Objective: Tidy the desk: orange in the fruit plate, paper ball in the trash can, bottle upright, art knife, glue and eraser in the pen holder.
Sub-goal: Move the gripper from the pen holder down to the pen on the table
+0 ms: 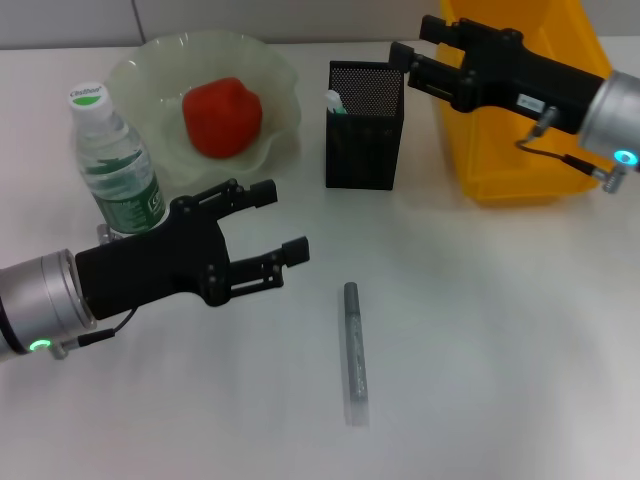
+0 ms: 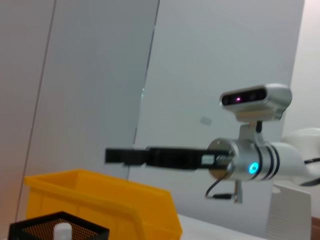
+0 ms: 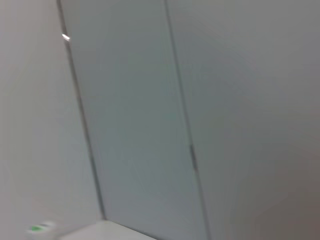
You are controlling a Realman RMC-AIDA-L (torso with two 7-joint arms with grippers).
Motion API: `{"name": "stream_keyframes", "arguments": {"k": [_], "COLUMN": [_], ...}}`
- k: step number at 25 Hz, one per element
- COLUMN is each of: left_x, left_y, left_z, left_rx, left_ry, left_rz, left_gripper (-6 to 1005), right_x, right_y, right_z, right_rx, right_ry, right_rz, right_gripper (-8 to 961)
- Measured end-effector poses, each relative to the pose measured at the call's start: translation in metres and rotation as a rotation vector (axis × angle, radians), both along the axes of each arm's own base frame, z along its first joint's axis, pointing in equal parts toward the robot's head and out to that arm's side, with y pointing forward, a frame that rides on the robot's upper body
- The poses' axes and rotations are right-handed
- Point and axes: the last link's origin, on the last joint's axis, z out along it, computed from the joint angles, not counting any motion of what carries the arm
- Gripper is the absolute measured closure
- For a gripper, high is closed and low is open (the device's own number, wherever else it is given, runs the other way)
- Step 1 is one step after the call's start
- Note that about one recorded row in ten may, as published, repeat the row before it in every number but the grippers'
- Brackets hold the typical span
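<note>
The orange (image 1: 222, 117) lies in the pale-green fruit plate (image 1: 283, 75) at the back left. The bottle (image 1: 115, 165) stands upright beside it. My left gripper (image 1: 282, 221) hovers open and empty just right of the bottle. The grey art knife (image 1: 353, 345) lies flat on the desk in front of it. The black mesh pen holder (image 1: 365, 125) (image 2: 55, 227) holds a white-capped item (image 1: 334, 100). My right gripper (image 1: 415, 40) (image 2: 114, 156) is open and empty, raised between the pen holder and the yellow trash can (image 1: 515, 170) (image 2: 100, 200). The paper ball and the eraser are out of view.
The white desk (image 1: 500, 330) stretches to the front and right of the art knife. The right wrist view shows mostly grey wall panels (image 3: 150, 125).
</note>
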Motion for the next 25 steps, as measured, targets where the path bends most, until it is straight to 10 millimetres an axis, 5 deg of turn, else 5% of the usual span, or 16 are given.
{"name": "stream_keyframes", "arguments": {"k": [10, 25], "left_x": [-0.007, -0.013], "left_y": [-0.004, -0.01], "left_z": [0.001, -0.001], "left_rx": [-0.01, -0.055], "left_ry": [0.038, 0.085], "left_rz": [-0.005, -0.015], "left_gripper": [184, 184], "right_x": [0.022, 0.024], "right_y": [-0.043, -0.058], "right_z": [0.016, 0.025], "right_rx": [-0.067, -0.136], "right_ry": [0.098, 0.032], "right_rz": [0.04, 0.138], "right_gripper": [317, 247]}}
